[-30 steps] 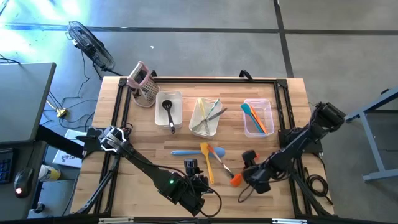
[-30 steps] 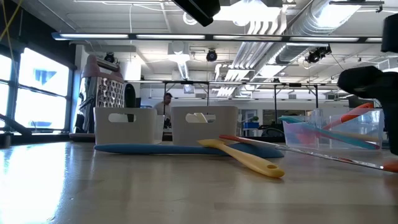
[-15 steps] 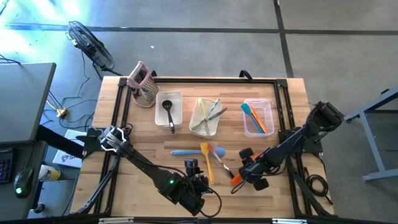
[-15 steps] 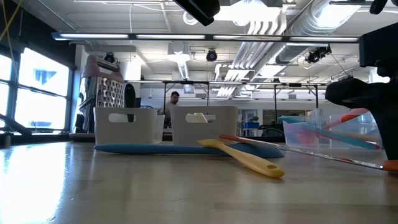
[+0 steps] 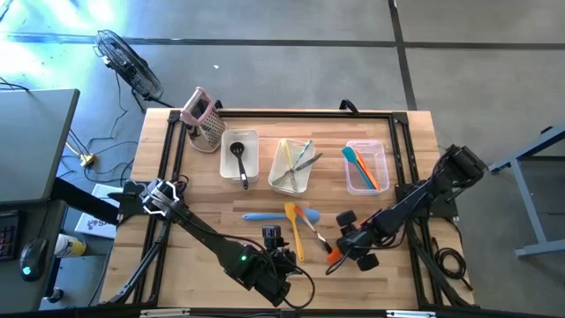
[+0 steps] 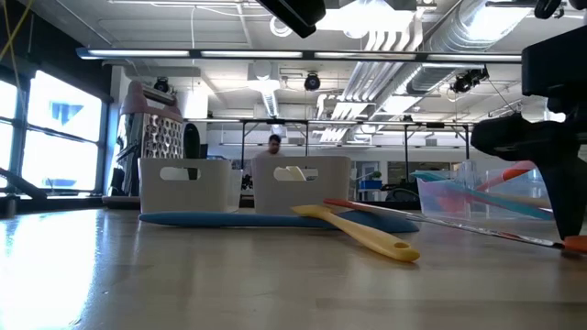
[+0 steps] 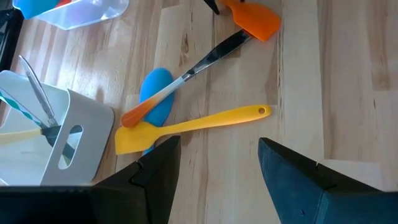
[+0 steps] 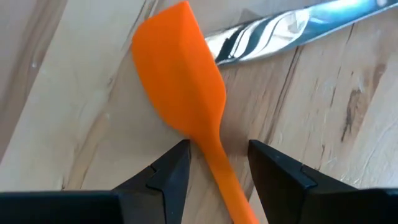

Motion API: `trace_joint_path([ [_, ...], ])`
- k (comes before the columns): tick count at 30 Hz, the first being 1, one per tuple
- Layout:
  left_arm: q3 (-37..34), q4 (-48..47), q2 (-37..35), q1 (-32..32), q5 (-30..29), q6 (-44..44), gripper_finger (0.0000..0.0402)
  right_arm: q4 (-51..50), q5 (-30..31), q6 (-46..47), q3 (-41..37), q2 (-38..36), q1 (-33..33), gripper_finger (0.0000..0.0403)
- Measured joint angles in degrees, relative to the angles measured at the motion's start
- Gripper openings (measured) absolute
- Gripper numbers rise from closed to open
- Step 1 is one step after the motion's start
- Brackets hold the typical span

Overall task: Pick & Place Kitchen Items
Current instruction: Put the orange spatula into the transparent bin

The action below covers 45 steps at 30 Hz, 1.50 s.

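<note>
1. Left gripper (image 7: 217, 149) hung part open and empty over the table's near edge, near the loose utensils. I judged it in the way if the right arm swung across with a load.
2. Yellow spatula (image 5: 294, 231) lay flat, its head on the blue spatula (image 7: 155, 93). Neither was touched, but a dragged neighbour could have shoved them.
3. Next came the metal-handled spatula (image 7: 205, 62). Its steel end looked to be touching the orange spatula's (image 8: 180, 81) head. A careless lift might have snagged it and flicked it off along the wood.
4. Right gripper (image 8: 217, 152) was low on the table, right of the pile. Its fingers straddled the orange spatula's thin handle just behind the head, part open, with a sliver of wood showing on each side. As far as I could see, nothing was clamped yet.
5. My main worry was that grip. It sat close to the head, and the handle's far end was out of my view. I expected the spatula to droop or swivel once raised.
6. A slanted or slipping spatula could have caught the rim of the right bin (image 5: 346, 168), where similar spatulas lay.
</note>
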Motion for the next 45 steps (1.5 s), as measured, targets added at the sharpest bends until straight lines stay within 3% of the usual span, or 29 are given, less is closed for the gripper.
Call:
trace_joint_path([
  [11,0.00,0.47,0.00,0.00,0.05,-0.17,0.0209,2.33,-0.50,0.81,0.14,2.20,-0.25,0.0151],
  [26,0.00,1.51,0.00,0.00,0.55,-0.26,0.0209,2.39,-1.53,6.10,0.06,2.31,-0.47,0.0015],
  [45,-0.02,1.53,0.00,0.00,2.08,-1.49,0.0209,4.26,-0.61,10.21,-0.07,2.28,1.12,0.0015],
])
